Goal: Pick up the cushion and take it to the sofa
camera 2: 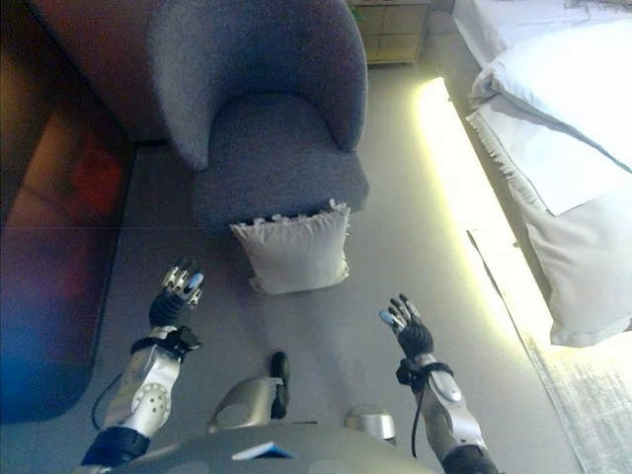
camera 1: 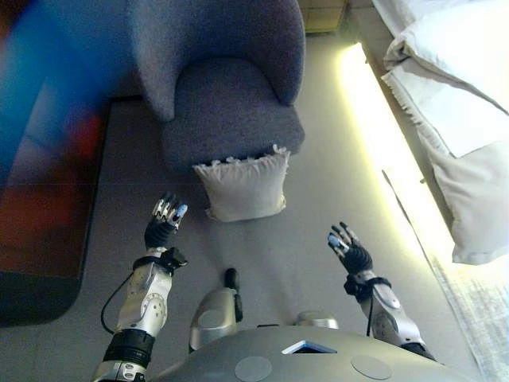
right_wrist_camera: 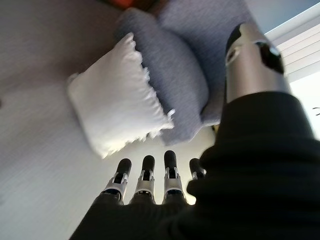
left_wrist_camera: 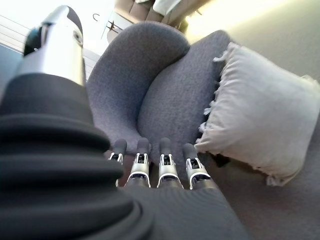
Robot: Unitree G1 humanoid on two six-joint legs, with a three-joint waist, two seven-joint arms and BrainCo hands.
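Note:
A pale cushion [camera 1: 242,185] with a fringed top edge stands on the floor, leaning against the front of a grey armchair [camera 1: 227,103]. It also shows in the left wrist view [left_wrist_camera: 257,120] and in the right wrist view [right_wrist_camera: 117,107]. My left hand [camera 1: 163,223] is open and empty, held to the left of the cushion and a little nearer to me. My right hand [camera 1: 347,248] is open and empty, held to the right of the cushion and further from it. Neither hand touches the cushion.
A bed with white bedding [camera 1: 457,95] runs along the right side, with a lit strip [camera 1: 374,119] at its base. A dark piece of furniture [camera 1: 44,183] stands at the left. Grey carpet [camera 1: 318,199] lies between the armchair and the bed.

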